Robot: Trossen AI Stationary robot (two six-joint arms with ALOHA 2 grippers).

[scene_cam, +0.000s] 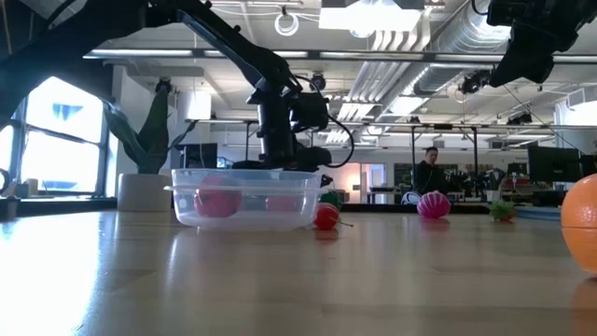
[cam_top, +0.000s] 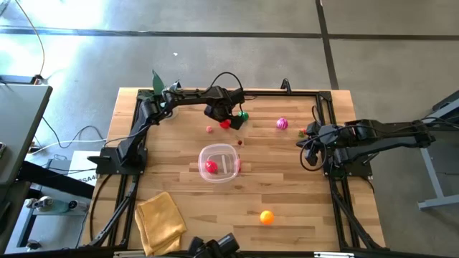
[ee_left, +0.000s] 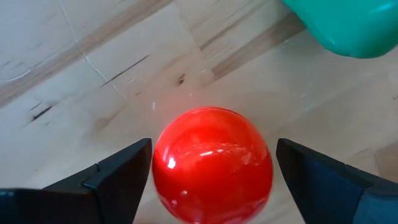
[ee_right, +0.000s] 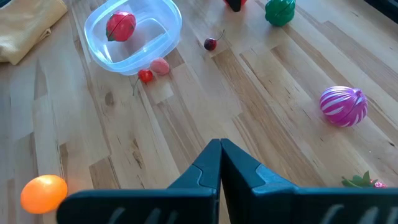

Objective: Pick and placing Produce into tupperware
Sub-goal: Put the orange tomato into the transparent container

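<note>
With its fingers spread either side of a red ball (ee_left: 212, 163) on the table (cam_top: 287, 186), the left gripper (ee_left: 211, 177) hasn't clamped. Tupperware (cam_top: 218, 162) mid-table holds one red piece (cam_top: 210, 167). Right gripper (ee_right: 220, 155) closed, empty.

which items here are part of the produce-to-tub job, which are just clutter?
Job:
- clear tub, one red piece already inside
- red ball between the open left gripper fingers
- green piece
- pink striped piece
- orange ball
- small cherry

Clutter:
- yellow cloth
- potted plant
</note>
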